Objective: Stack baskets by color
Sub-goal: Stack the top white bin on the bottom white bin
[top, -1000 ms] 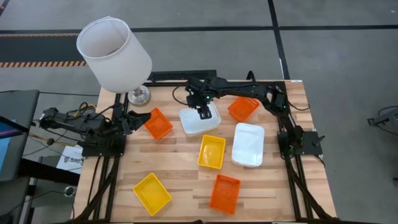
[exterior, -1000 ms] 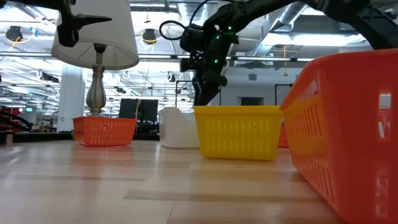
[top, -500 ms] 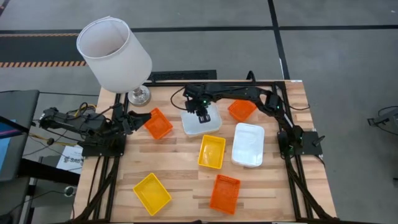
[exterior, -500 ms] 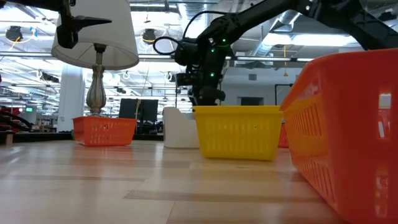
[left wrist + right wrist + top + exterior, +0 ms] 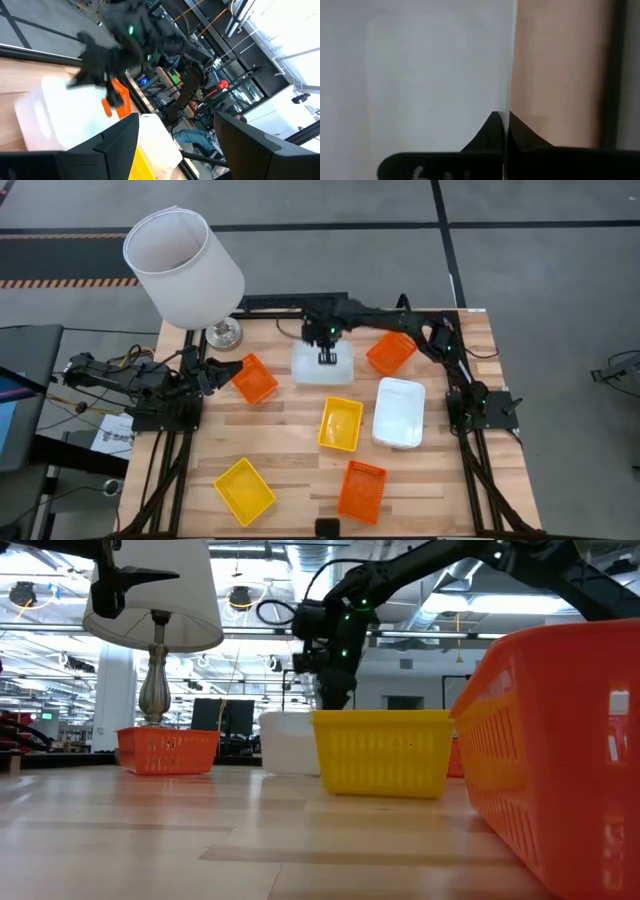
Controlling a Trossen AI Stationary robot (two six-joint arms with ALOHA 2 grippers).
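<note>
A white basket sits on the table near its far edge, with my right gripper shut on its far wall, reaching down from above. Two orange baskets flank it. My left gripper waits open at the table's left edge, level, just left of the nearer orange basket. Closer to the near edge lie another white basket, two yellow baskets and a third orange basket. My right gripper pinches the white basket's far wall, about midway along it, one finger inside the basket and one outside. The fingers come steeply from above. The basket's bottom rests on the table.
A lamp with a large white shade stands at the table's far left corner, its metal foot close to the left orange basket. Bare wood lies between the baskets at the table's middle and along its near edge.
My right gripper has gone from over the white basket's middle toward the table's far edge, sunk a little and shut on the basket's far wall. The white basket has turned from askew to square with the table and shifted slightly toward the far edge.
</note>
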